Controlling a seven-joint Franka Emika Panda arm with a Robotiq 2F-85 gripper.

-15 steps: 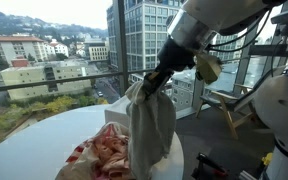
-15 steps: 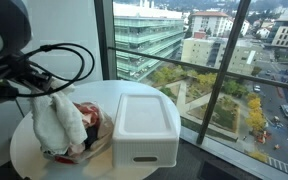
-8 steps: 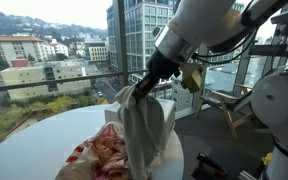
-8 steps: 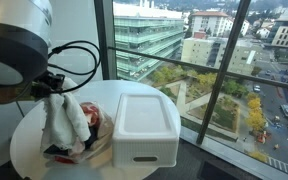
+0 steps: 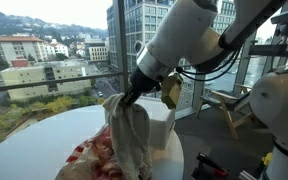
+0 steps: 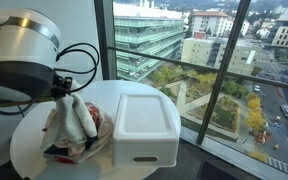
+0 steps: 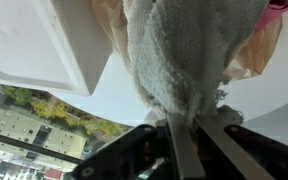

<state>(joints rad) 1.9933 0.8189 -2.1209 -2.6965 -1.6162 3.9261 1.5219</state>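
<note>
The pincer (image 5: 122,99) is clamped on the top end of the towel (image 5: 134,135). It hangs straight down, long axis vertical, tail over the reddish cloth pile (image 5: 96,152) on the worktop (image 5: 34,140), with the white box (image 6: 144,120) just beside.

Floor-to-ceiling windows (image 6: 184,60), daylit city buildings (image 5: 44,75) outside, round white table (image 5: 34,140), wooden chair (image 5: 229,105) by the glass

- White lidded box (image 6: 144,125) on the round counter (image 6: 24,155), toward its 3 o'clock edge.
- Pink patterned cloth (image 5: 92,160) heaped at the box's 9 o'clock.
- Wooden chair (image 5: 229,108) by the window.
</note>
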